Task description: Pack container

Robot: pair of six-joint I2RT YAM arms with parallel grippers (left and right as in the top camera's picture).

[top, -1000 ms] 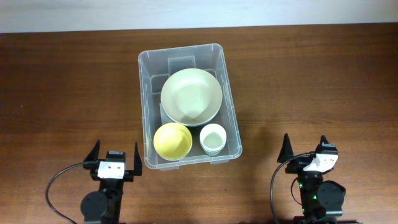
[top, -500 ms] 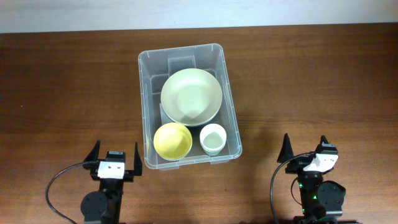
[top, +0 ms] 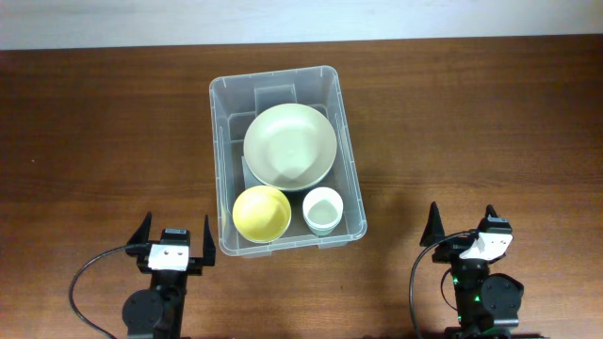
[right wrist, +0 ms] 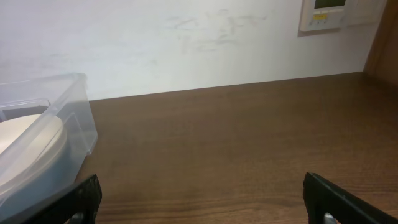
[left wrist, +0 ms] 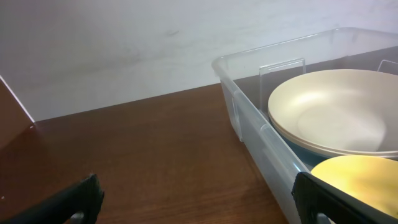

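The container (top: 234,102) sits in the centre of the frame on the table (top: 94,141), holding a large pale bowl (top: 290,146), a yellow bowl (top: 261,213) and a small white cup (top: 321,210), so packing looks complete. The left gripper (top: 176,224) and right gripper (top: 462,218) sit at the lower edge, jaws apart and empty. Any further move should steer around the container's lower-left corner near the left gripper, while wide bare wood lies to either side.

No visible change from the earlier overhead pictures: nothing in or around the container (top: 273,76) has shifted.
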